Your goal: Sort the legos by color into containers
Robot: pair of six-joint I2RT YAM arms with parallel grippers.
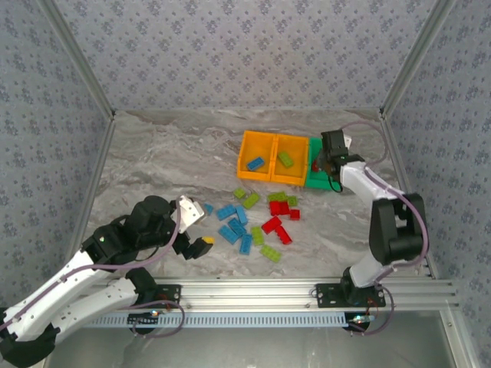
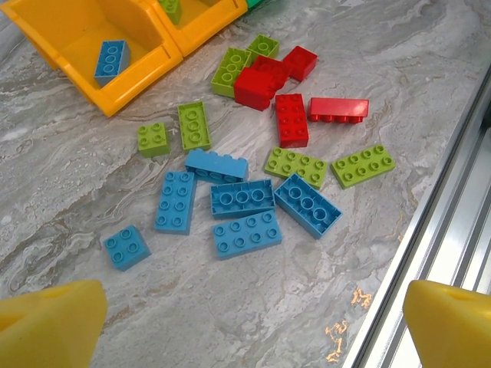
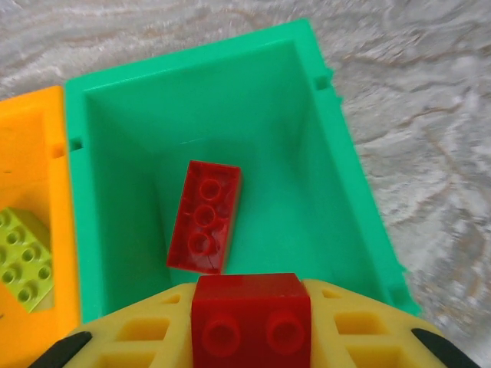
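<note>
R end effector (image 1: 319,163) holds lego (image 3: 252,314) over green bin (image 3: 349,184)

Loose legos (image 1: 236,227) mid-table, two orange bins (image 1: 275,157), right arm (image 1: 387,222) over green bin (image 1: 317,182)

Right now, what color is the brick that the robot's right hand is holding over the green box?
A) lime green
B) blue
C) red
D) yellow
C: in the right wrist view, the right gripper is shut on a red brick above the green bin, where a second red brick already lies.
</note>
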